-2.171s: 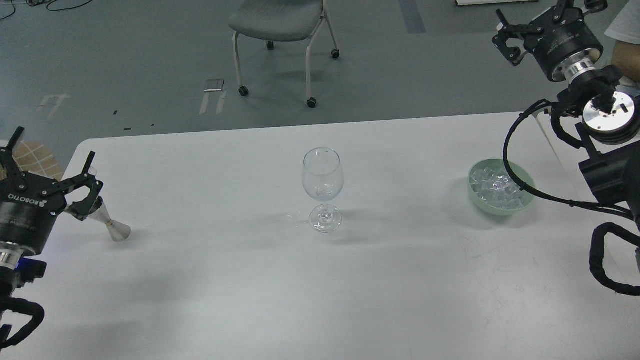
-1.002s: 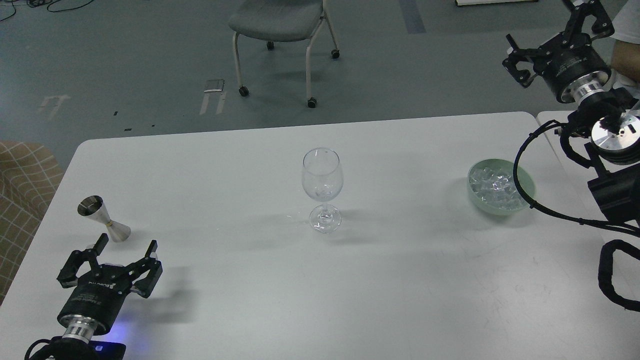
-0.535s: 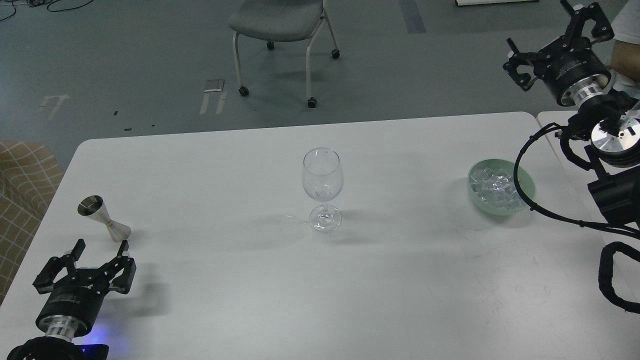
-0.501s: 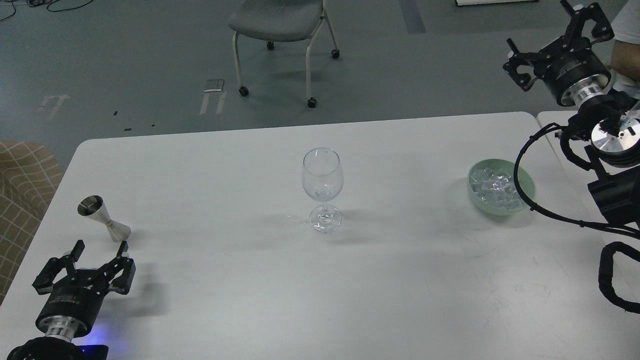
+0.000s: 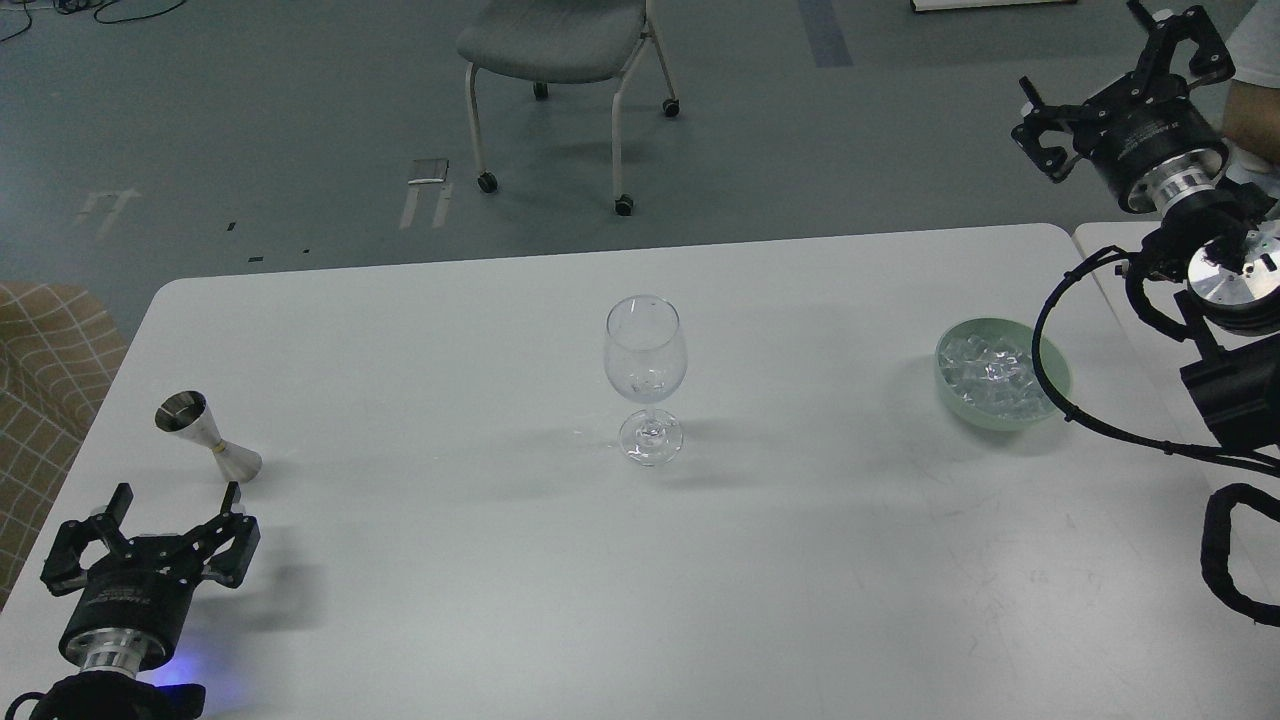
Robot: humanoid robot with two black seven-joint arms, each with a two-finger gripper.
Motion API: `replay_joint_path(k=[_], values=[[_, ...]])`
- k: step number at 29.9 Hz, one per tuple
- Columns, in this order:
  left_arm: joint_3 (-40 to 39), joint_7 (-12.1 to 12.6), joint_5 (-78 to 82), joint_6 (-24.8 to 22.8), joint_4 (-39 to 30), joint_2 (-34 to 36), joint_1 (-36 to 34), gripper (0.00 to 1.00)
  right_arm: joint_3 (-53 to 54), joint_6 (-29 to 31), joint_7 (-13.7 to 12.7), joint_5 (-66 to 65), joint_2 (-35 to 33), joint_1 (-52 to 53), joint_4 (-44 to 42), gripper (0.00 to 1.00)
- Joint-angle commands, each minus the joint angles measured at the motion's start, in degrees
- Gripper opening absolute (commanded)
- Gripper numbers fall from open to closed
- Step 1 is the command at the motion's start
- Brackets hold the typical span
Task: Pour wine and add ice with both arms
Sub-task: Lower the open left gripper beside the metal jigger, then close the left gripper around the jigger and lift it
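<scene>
A clear wine glass stands upright at the middle of the white table; its bowl is empty. A pale green bowl at the right holds several ice cubes. A steel jigger stands at the left. My left gripper is open and empty, low over the table just in front of the jigger. My right gripper is open and empty, raised high beyond the table's far right corner.
A grey wheeled chair stands on the floor behind the table. A tan checked seat is off the table's left edge. A person's arm shows at the top right. A black cable loops over the bowl.
My left gripper dropped to the table's front left, then drifted a little left. My right gripper shifted slightly right. Glass, bowl and jigger have not moved.
</scene>
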Motion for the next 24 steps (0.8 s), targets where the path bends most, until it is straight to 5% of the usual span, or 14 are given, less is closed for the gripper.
replay_joint_path(k=[1, 19, 24], values=[[-0.23, 0.00, 0.31, -0.24, -0.02, -0.18, 0.07, 0.98, 0.22, 0.00, 0.00, 0.08, 0.00, 0.00, 0.03, 1.00], [-0.85, 0.79, -0.66, 0.64, 0.42, -0.18, -3.09, 0.97, 0.22, 0.00, 0.00, 0.08, -0.53, 0.00, -0.06, 1.00], [-0.67, 1.23, -0.66, 0.64, 5.60, -0.27, -6.51, 0.95, 0.22, 0.00, 0.00, -0.01, -0.53, -0.09, -0.23, 1.00]])
